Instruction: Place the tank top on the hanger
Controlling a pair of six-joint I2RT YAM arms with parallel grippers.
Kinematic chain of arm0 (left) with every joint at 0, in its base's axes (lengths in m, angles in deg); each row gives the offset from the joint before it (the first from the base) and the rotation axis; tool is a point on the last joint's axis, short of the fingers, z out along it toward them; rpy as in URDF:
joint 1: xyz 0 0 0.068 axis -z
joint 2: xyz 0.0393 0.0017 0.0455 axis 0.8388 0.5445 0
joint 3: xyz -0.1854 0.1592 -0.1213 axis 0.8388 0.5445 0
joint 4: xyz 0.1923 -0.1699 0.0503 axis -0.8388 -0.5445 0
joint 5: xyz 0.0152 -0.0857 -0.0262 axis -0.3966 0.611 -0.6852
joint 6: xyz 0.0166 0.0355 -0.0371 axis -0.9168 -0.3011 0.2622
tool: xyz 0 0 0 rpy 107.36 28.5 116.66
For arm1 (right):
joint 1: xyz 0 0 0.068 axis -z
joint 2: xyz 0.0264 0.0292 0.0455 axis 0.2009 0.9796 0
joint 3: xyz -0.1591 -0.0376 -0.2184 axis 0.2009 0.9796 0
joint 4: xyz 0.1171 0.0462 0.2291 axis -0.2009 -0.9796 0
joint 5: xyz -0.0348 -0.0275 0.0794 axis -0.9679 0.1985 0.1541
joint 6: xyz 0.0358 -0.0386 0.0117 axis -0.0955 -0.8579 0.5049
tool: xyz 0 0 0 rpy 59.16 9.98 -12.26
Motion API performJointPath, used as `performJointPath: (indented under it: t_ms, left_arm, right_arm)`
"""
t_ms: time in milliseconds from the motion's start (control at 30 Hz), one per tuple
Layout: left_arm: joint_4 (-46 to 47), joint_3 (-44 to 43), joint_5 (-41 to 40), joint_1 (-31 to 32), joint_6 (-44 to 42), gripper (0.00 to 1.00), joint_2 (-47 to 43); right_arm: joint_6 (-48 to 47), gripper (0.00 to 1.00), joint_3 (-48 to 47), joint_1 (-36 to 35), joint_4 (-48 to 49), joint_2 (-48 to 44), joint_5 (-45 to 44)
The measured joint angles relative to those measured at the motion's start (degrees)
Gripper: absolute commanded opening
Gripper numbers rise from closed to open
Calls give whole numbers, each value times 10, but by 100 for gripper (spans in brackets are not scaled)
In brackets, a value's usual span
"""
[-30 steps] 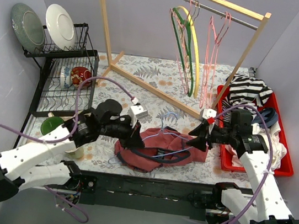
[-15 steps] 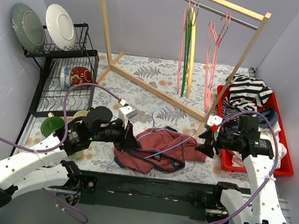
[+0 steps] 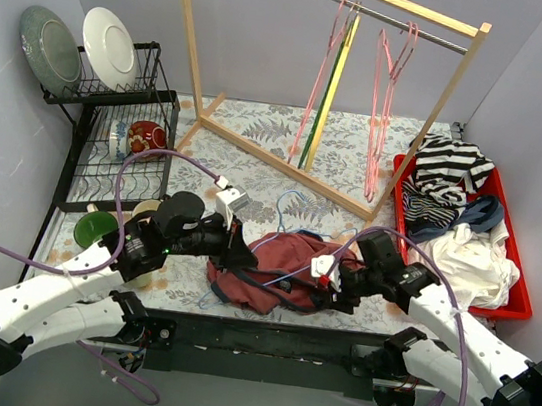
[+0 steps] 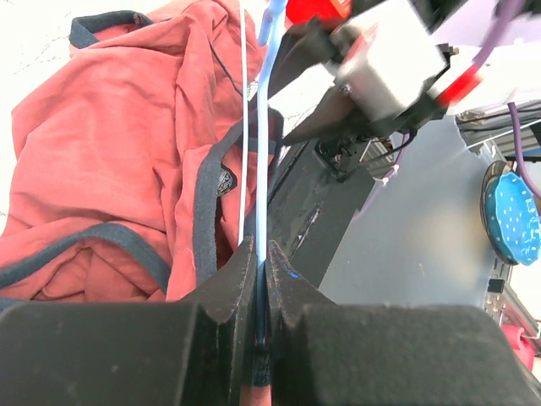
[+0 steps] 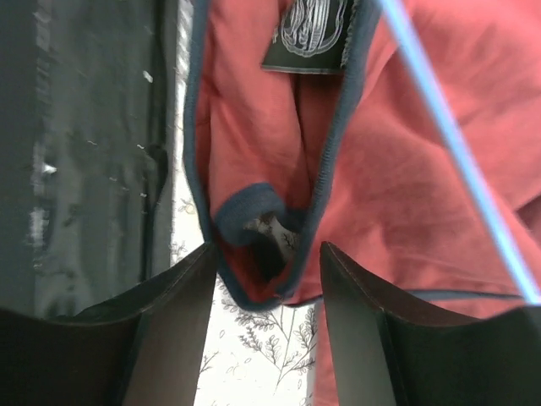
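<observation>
Rust-red and bunched, the tank top lies on the floral desk close to the near edge, between the two arms. Within the last second the right arm has swung in from beside the red bin. The right claw now sits over the shirt, spread wide, with a fold of navy trim between its fingers but not pinched. The left claw has stayed clamped on the thin light-blue hanger, whose wire runs across the shirt. The hangers on the wooden rack have swung edge-on. I judge that the right side is about to take hold of an opening so the wire can be fed through. Whether anything is threaded yet, I cannot tell.

Counted:
- Two racks, two arms and one bin.
- One tank top, one striped garment and one white cloth.
- Two plates and one blue hanger.
- On the rail, one green hanger, one yellow hanger and at least two pink hangers, which overlap too much to count exactly.
</observation>
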Motion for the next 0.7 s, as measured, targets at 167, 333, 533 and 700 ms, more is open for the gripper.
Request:
performJointPath:
  t_ms: [167,333,533,700]
  left_arm:
    - [0,2,-5,0,10,0,-8]
    - [1,6,-8,0,14,0,-14]
    - [0,7,-10,0,15,0,-17]
    - [-3,11,-16,0,15,0,-49]
  right_arm:
    - [55,54,28,-37,70,15,-91]
    - [81,42,37,-38,108,3,-147]
    - [89,1,46,-38,108,-2,-179]
    - [100,1,46,-8,101,-17,-205]
